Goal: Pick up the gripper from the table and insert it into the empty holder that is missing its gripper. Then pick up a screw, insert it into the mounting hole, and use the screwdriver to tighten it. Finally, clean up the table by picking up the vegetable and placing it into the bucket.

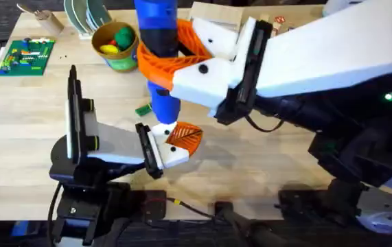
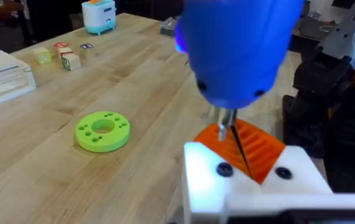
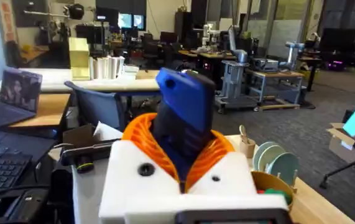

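Observation:
My right gripper is shut on the blue screwdriver and holds it upright, orange fingers around its body. The thin bit points down onto my left gripper. That gripper's orange ribbed fingers are pressed together into a wedge just above the table. The white holder is in view there, with its orange finger already seated in it. The vegetable lies on the table just left of the screwdriver's lower end. The bucket stands at the back left with toy pieces inside.
A green circuit board lies at the far left and plates stand behind the bucket. The left wrist view shows a lime green disc, small blocks, a white box and a pale blue gadget on the wood.

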Tool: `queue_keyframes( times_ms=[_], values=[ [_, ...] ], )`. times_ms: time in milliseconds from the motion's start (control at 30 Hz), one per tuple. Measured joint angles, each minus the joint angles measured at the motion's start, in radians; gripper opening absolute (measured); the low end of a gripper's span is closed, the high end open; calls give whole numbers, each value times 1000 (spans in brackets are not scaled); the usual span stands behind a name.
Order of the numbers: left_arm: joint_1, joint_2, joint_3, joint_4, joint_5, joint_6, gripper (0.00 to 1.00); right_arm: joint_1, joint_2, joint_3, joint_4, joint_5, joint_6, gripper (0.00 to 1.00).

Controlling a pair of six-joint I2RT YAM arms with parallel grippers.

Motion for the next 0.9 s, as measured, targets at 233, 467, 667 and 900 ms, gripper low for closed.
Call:
queue_keyframes(
  times_ms=[233, 467, 667, 900],
  values=[
    [0, 0, 0, 0, 0, 0, 13, 19, 22, 0, 23, 0, 6, 24],
    [0, 0, 0, 0, 0, 0, 13, 20, 26, 0, 22, 0, 6, 24],
    [0, 0, 0, 0, 0, 0, 13, 20, 39, 0, 20, 0, 11, 24],
    [0, 0, 0, 0, 3, 0, 13, 21, 66, 0, 17, 2, 24, 24]
  ],
)
